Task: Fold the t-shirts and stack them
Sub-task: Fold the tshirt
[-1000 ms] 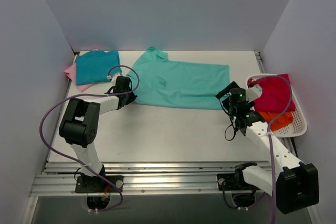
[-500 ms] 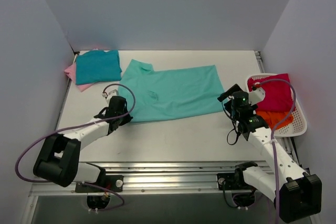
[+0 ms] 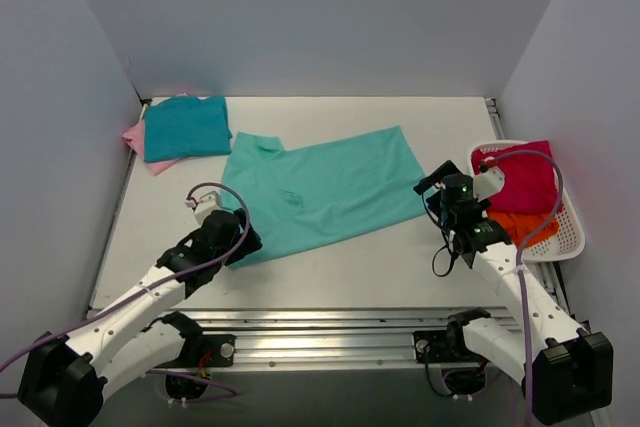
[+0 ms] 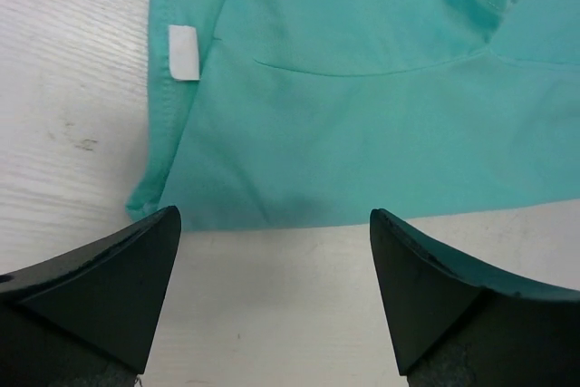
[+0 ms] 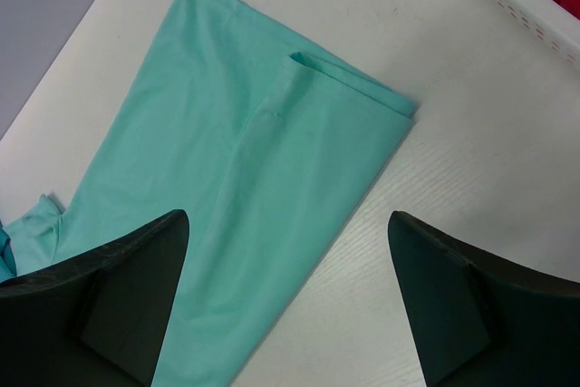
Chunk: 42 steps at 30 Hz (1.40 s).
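A mint t-shirt lies spread at a slant across the middle of the table. My left gripper stands open just off its near-left corner, over bare table. In the left wrist view the left gripper holds nothing, and the mint t-shirt with its white label lies just beyond the fingertips. My right gripper hovers open at the shirt's right end. In the right wrist view the right gripper stands over the mint t-shirt's edge. A folded teal t-shirt rests on a pink one at the back left.
A white slotted basket at the right edge holds a crimson t-shirt and an orange one. Its rim shows at the top right of the right wrist view. Grey walls close in the table on three sides.
My left arm pulled the mint t-shirt toward the near left, swinging it to a slant, then opened and let go. The right arm has barely moved.
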Each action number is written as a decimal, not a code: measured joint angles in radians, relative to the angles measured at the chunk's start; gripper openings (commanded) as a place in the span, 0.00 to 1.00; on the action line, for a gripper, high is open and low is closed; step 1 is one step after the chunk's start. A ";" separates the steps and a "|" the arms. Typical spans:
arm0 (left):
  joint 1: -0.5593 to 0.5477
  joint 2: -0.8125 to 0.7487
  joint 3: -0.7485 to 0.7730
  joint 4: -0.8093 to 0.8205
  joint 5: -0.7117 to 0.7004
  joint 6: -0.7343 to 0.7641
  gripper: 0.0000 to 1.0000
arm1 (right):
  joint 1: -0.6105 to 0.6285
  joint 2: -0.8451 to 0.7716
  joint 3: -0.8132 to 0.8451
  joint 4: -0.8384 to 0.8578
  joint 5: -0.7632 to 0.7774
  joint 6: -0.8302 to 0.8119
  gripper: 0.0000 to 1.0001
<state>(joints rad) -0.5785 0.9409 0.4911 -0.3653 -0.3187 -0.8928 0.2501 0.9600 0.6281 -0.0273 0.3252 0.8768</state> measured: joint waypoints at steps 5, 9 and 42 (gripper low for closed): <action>0.002 -0.027 0.152 -0.093 -0.101 0.045 0.94 | 0.007 0.026 0.043 -0.006 -0.001 -0.012 0.89; 0.083 0.119 0.360 -0.001 -0.142 0.145 0.94 | 0.013 0.070 0.100 0.045 -0.002 -0.023 0.88; 0.497 1.463 1.559 0.137 0.335 0.462 0.98 | -0.139 0.795 0.610 0.362 -0.246 -0.144 0.89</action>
<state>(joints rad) -0.0818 2.4035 2.0506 -0.2279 0.0162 -0.4313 0.1108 1.7550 1.2385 0.3344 0.0795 0.7326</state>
